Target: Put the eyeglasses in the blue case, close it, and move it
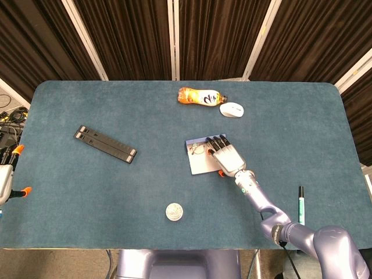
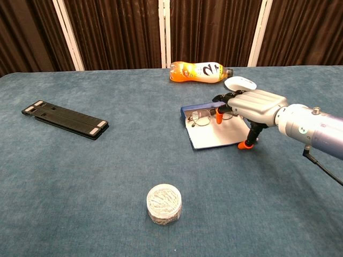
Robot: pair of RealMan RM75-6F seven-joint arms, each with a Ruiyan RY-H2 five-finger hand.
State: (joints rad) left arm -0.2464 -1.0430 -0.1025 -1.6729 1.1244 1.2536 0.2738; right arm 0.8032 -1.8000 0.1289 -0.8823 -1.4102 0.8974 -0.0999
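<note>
From the head view, the right hand (image 1: 226,158) lay over the open blue case (image 1: 199,157), the eyeglasses (image 1: 199,149) just beyond its fingertips, toward the table's far-left side. The left hand (image 1: 4,185) sat well apart.

In the chest view, an orange-tipped finger met the frame — long axis crosswise — but whether it pinched, I couldn't tell.

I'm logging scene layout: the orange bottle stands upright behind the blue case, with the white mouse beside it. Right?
Not quite. The orange bottle lies on its side, not upright, as the chest view shows. It is behind the blue case, with the white mouse beside it.
</note>
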